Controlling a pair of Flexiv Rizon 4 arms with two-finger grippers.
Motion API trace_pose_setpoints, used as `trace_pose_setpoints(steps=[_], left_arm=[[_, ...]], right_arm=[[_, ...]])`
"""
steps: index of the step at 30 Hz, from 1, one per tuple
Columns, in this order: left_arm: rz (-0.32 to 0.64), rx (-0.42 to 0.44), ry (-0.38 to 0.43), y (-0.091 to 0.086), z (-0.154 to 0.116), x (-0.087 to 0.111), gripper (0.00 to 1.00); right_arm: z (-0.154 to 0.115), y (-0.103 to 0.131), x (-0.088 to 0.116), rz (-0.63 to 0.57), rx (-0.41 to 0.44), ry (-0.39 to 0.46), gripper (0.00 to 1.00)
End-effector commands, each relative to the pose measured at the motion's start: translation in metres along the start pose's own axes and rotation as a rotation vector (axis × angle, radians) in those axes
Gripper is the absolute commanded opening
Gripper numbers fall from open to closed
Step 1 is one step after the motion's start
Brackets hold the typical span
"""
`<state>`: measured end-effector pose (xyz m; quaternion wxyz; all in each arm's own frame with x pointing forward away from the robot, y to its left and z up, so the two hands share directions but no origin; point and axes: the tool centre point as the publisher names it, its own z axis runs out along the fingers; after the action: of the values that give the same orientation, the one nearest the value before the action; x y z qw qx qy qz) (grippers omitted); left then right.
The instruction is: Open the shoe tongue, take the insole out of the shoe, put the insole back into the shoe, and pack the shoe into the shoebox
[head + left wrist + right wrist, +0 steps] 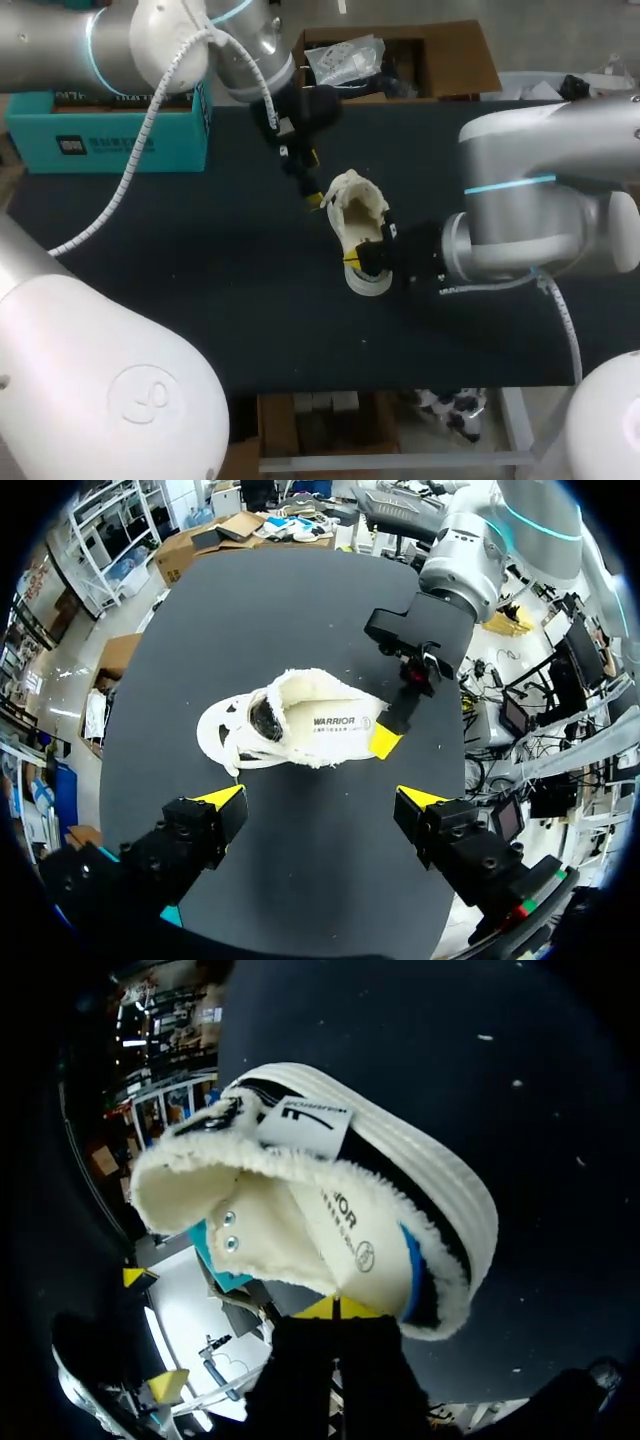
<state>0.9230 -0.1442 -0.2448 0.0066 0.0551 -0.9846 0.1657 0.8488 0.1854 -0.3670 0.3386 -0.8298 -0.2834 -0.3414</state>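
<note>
A cream, fleece-lined shoe [355,222] lies in the middle of the black table [150,280]. Its opening is spread wide and shows the printed insole [330,723]. My right gripper [355,262] is at the heel, shut, with its yellow tips [335,1308] together against the fleecy heel edge [425,1295]. Whether they pinch the insole or the rim is hidden. My left gripper [322,798] hangs open a little off the shoe [290,725], its fingers wide apart with nothing between them. In the head view the left gripper [308,190] is just beyond the shoe's toe end.
A teal box [110,135] stands at the table's back left. An open cardboard box [400,60] with a plastic bag in it sits at the back edge. The right arm's grey body [540,210] hangs over the table's right side.
</note>
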Motion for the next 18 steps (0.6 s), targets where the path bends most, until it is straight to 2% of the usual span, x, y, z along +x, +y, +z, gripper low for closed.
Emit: trace_pose_setpoints(steps=[1,5,14,18], left_arm=[[-0.003,-0.065,0.001,-0.003,-0.001,-0.001,1.0],[-0.003,-0.065,0.001,-0.003,-0.001,-0.001,1.0],[-0.003,-0.065,0.001,-0.003,-0.001,-0.001,1.0],[-0.003,-0.065,0.001,-0.003,-0.001,-0.001,1.0]], right_arm=[[0.013,0.008,-0.002,0.008,-0.026,-0.048,0.0],[0.015,0.019,-0.005,0.018,-0.057,-0.059,0.0],[0.019,0.04,-0.015,0.06,-0.057,-0.055,0.0],[0.025,0.046,-0.022,0.071,-0.062,-0.081,0.0]])
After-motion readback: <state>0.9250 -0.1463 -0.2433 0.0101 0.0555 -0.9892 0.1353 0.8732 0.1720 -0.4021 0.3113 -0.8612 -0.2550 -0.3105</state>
